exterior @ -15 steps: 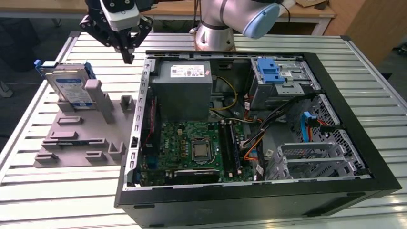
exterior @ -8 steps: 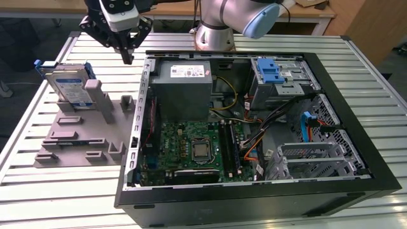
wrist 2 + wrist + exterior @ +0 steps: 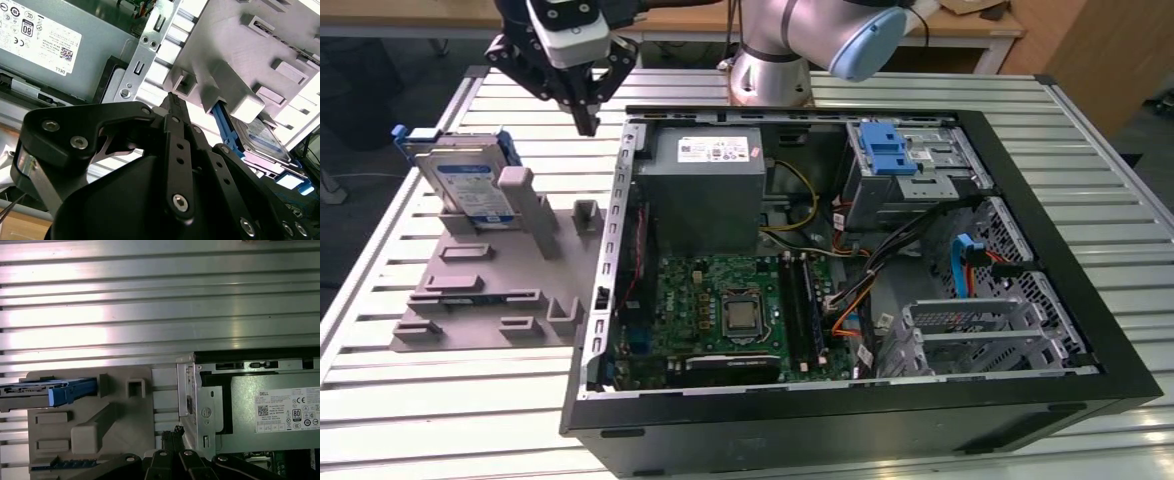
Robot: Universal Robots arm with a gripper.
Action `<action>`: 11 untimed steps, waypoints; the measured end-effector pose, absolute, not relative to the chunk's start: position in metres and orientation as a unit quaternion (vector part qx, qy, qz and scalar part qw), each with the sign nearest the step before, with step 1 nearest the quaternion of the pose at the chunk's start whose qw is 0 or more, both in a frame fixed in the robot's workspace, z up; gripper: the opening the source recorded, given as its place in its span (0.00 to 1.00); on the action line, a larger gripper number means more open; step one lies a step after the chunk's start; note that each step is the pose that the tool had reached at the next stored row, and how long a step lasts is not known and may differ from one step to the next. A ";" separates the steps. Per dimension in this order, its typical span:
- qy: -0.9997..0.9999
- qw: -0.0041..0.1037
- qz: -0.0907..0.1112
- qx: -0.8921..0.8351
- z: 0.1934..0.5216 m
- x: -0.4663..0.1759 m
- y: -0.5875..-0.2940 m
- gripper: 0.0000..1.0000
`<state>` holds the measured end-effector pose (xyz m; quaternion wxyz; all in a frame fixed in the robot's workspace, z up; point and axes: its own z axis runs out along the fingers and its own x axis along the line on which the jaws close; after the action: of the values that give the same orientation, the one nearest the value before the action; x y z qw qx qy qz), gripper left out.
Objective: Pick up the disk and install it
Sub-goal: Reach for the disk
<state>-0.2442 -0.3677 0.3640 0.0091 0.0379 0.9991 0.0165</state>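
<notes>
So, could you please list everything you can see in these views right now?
disk: one, silver with a blue bracket, upright in the holder at the exterior view's left
holder: one, grey, on the table beside the case
case: one, black, open, on the table
power supply: one, grey, inside the case
motherboard: one, green, inside the case
latch: one, blue, on a grey cage in the case
table: one, silver slats, under everything
arm: one, silver-grey, beyond the case
gripper: one, black, above the table between disk and case, jaws shut, empty
</notes>
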 end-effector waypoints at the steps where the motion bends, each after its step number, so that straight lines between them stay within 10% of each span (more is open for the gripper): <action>1: 0.999 0.009 0.017 0.038 0.364 -0.244 -0.368 0.11; 11: 0.999 0.009 0.017 0.038 0.362 -0.246 -0.368 0.11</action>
<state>-0.2464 -0.3677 0.3621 0.0088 0.0379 0.9991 0.0165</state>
